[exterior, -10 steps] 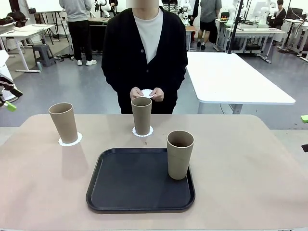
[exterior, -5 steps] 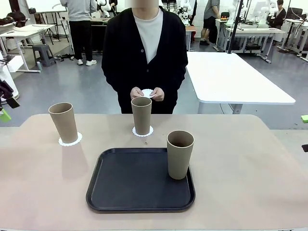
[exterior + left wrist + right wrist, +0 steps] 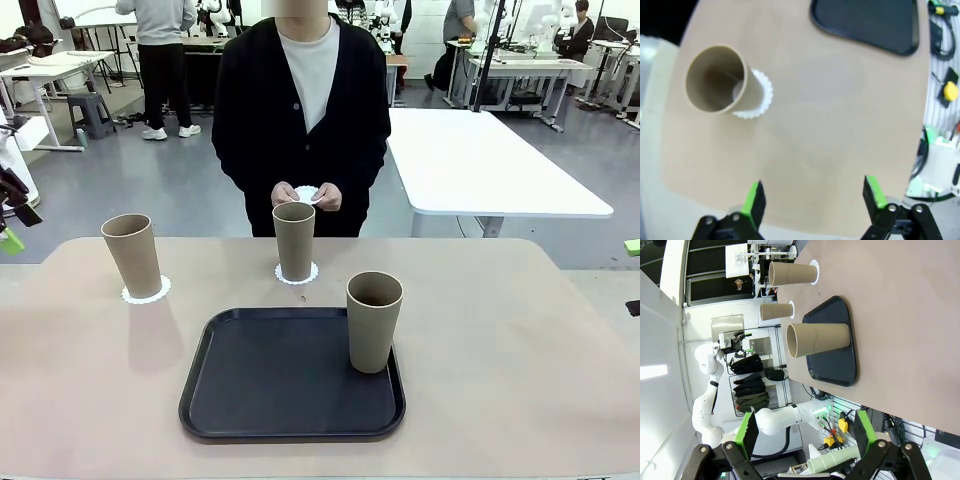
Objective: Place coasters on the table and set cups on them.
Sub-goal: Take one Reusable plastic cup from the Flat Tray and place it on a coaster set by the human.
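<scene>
1. The left jaws (image 3: 814, 192) are spread wide with nothing between them, hovering over the table (image 3: 500, 340) edge. The left cup (image 3: 715, 80) sits up at their 11 o'clock.
2. The right jaws (image 3: 805, 430) are also released and empty, well apart from every cup.
3. Cup places, read from the tray (image 3: 290, 375) in the front view:
   - The left cup is at 10 o'clock, on its coaster (image 3: 146, 292).
   - The middle cup (image 3: 294, 240) is at 12 o'clock, on the second coaster (image 3: 297, 275).
   - The third cup (image 3: 374, 320) is inside the tray, by its 2 o'clock corner, with no coaster under it.
4. The last coaster (image 3: 305, 190) is pinched in the person's hands (image 3: 327, 197), just behind the middle cup's rim and not yet on the table.
5. Handling of the cups: they look light, stiff and empty, and the matte wall is likely not slippery. The tall narrow base means they probably tip easily.
6. Where to hold: the best grip is across the wall around mid-height or a little above. The taper widens upward, so it should resist sliding down through the pads.
7. Handling of the coaster: it is thin paper, so it is judged floppy and near weightless. It would be hard to pinch once flat, and easy to shift under a cup.
8. Axis: all three cups stand upright with the long axis vertical, open wide rim up and narrow base down. The left cup looks slightly leaned in the front view, possibly from the lens.
9. In the right wrist view the cups read sideways, which comes from the wrist roll.
</scene>
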You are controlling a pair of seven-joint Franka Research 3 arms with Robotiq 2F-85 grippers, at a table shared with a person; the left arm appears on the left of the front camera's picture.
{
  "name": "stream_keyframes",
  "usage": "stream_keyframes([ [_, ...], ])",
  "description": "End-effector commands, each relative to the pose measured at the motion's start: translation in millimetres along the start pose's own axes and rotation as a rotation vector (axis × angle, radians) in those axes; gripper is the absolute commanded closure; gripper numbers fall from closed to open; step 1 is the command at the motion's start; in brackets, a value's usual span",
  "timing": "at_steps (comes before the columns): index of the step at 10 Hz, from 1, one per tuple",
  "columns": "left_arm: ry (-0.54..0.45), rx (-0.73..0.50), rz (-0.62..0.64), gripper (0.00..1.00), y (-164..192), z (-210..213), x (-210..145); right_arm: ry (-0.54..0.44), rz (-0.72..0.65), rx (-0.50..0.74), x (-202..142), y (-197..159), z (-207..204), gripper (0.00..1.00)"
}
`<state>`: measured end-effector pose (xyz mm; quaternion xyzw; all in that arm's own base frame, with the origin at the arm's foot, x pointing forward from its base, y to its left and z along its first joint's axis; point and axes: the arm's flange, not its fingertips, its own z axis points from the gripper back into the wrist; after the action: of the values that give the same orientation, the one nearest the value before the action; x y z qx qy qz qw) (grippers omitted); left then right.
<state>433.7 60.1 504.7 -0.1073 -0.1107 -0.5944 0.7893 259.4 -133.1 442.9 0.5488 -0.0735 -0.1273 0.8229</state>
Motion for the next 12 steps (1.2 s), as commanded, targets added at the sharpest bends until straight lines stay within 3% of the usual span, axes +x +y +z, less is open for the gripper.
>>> stream_keyframes([
  [1, 0.012, 0.006, 0.0, 0.0, 0.1, 0.6, 0.7, 0.0, 0.011, 0.02, 0.7, 0.7, -0.5, 0.0],
  [2, 0.0, 0.0, 0.0, 0.0, 0.0, 0.0, 0.0, 0.0, 0.011, 0.02, 0.7, 0.7, -0.5, 0.0],
  [3, -0.089, 0.019, 0.267, 0.0, -10.8, 5.2, 3.1, 0.0, 0.011, 0.02, 0.7, 0.7, -0.5, 0.0],
  [4, -0.11, 0.048, 0.428, 0.0, -27.6, 8.9, 6.9, 0.0, 0.011, 0.02, 0.7, 0.7, -0.5, 0.0],
  [6, -0.098, 0.016, 0.632, 0.0, -47.2, 1.8, 7.7, 0.0, 0.011, 0.02, 0.7, 0.7, -0.5, 0.0],
  [8, 0.002, -0.017, 0.711, 0.0, -55.6, -4.9, 6.6, 0.0, 0.011, 0.02, 0.7, 0.7, -0.5, 0.0],
  [9, -0.042, -0.057, 0.629, 0.0, -61.8, -7.9, 10.3, 0.0, 0.011, 0.02, 0.7, 0.7, -0.5, 0.0],
  [10, -0.047, -0.009, 0.689, 0.0, -47.5, -0.1, 1.4, 0.0, 0.011, 0.02, 0.7, 0.7, -0.5, 0.0],
  [11, -0.038, -0.029, 0.684, 0.0, -54.8, -5.5, 4.8, 0.0, 0.011, 0.02, 0.7, 0.7, -0.5, 0.0],
  [12, -0.305, -0.268, 0.674, 0.0, -48.7, -4.4, -15.8, 0.0, 0.011, 0.02, 0.7, 0.7, -0.5, 0.0],
])
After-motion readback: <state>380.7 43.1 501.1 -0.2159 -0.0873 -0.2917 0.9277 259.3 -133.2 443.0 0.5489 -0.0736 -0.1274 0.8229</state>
